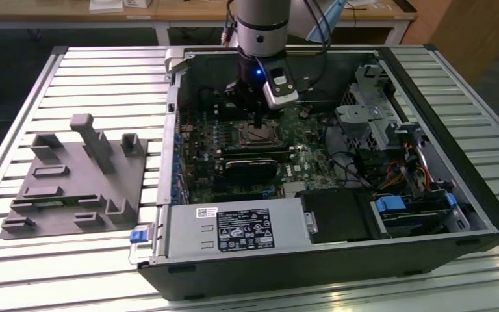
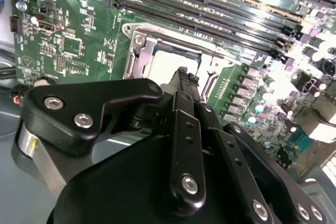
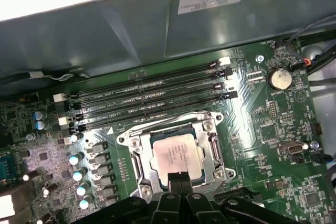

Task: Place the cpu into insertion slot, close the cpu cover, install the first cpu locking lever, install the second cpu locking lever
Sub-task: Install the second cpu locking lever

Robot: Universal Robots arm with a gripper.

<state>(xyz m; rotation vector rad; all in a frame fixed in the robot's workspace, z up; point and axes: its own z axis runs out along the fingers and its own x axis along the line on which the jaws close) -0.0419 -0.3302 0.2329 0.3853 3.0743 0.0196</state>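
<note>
Claw [image 3: 176, 178] pinched together, empty, tips down just above the cpu [image 3: 175, 154] in the insertion slot [image 3: 137, 159].

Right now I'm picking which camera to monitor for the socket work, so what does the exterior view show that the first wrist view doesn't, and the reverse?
Exterior view: the whole open computer case on a slatted table, the grey fixture block on the exterior view's left, the power supply box, and the arm reaching down into the case.

First wrist view: a close look at the cpu lying in the insertion slot, the cpu cover framing it, the memory slots and a coin cell battery.

Both: the gripper at the socket on the green board.
</note>
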